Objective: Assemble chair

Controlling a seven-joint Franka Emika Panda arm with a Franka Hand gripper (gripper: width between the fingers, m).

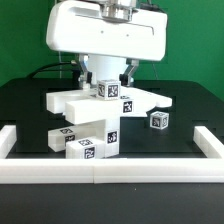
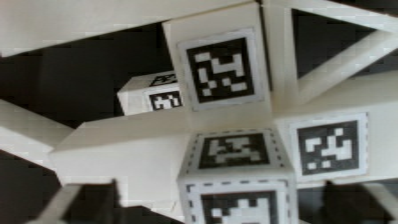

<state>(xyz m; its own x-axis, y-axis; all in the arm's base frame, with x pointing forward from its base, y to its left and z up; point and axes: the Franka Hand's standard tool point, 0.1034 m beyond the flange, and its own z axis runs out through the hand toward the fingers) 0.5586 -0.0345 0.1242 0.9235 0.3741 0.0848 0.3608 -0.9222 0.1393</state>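
Chair parts crowd the gripper, leaving its grip unclear.

White border rails edge blk table, green wall behind.

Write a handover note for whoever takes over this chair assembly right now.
Gripper: fingers stand either side of the topmost tagged block; gripped or not, unclear.
Parts: slab and bars cluster mid-table; one small cube sits apart, toward the exterior view's right.
Done: no finished chair; joints unclear.
Left: fastening the small cubes.
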